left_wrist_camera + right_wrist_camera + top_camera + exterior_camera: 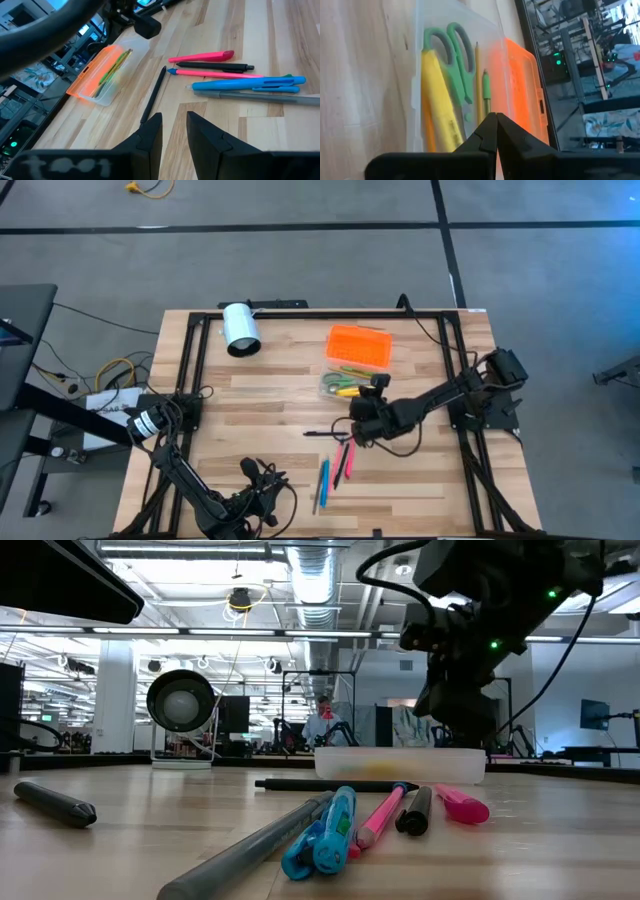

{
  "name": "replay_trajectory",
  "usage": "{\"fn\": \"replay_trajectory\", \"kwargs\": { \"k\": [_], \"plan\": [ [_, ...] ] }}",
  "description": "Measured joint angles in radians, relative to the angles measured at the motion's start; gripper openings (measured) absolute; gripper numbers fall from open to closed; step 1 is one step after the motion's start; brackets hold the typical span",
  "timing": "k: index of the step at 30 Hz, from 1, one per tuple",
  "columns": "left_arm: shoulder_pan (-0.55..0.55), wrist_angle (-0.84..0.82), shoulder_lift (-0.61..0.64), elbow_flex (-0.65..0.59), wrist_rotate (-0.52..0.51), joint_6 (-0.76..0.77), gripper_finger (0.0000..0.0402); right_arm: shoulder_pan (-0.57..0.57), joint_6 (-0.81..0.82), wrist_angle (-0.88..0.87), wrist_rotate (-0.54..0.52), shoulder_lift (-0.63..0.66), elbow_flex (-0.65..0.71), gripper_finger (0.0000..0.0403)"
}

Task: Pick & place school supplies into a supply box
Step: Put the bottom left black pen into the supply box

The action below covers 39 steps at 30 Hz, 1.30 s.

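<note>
The right gripper (352, 430) hangs low over the middle of the wooden table (280, 420), its fingers (492, 131) pressed together and holding nothing, just at the 6 o'clock edge of the supply box (345, 385). The clear tray of that box lies open with its orange lid (360, 345) folded back toward 12 o'clock, so that supplies can be dropped straight in; green-handled scissors (457, 55), a yellow marker (440, 112) and a green pencil (486, 90) already rest inside.

Still to be collected, at 6 o'clock from the box, are a black pen (328, 433) lying crosswise just beside the right gripper, and below it two pink pens, another black pen, a blue pen (325, 476) and a grey pen (260, 98) side by side.

The left gripper (172, 131) waits at the table's 6 o'clock edge, fingers slightly apart and empty, pointed at the loose pens. A white cylinder (240, 330) lies at 11 o'clock, well apart.
</note>
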<state>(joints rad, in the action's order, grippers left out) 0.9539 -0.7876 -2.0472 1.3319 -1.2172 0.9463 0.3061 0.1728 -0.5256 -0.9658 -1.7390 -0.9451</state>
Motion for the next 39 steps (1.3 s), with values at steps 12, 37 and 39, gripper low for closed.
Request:
{"fn": "replay_trajectory", "kwargs": {
  "k": [12, 37, 39],
  "plan": [
    [0.000, 0.000, 0.000, 0.000, 0.001, 0.000, 0.0080, 0.012, -0.016, 0.029, 0.026, 0.000, 0.000, 0.0000],
    [-0.043, 0.005, 0.000, 0.000, 0.416, -0.145, 0.0080, 0.313, 0.038, -0.162, 0.021, 0.000, -0.282, 0.0084],
    [-0.063, 0.016, 0.000, 0.000, 0.473, -0.189, 0.0080, 0.352, 0.038, -0.139, 0.023, 0.000, -0.282, 0.0105]
  ]
}}
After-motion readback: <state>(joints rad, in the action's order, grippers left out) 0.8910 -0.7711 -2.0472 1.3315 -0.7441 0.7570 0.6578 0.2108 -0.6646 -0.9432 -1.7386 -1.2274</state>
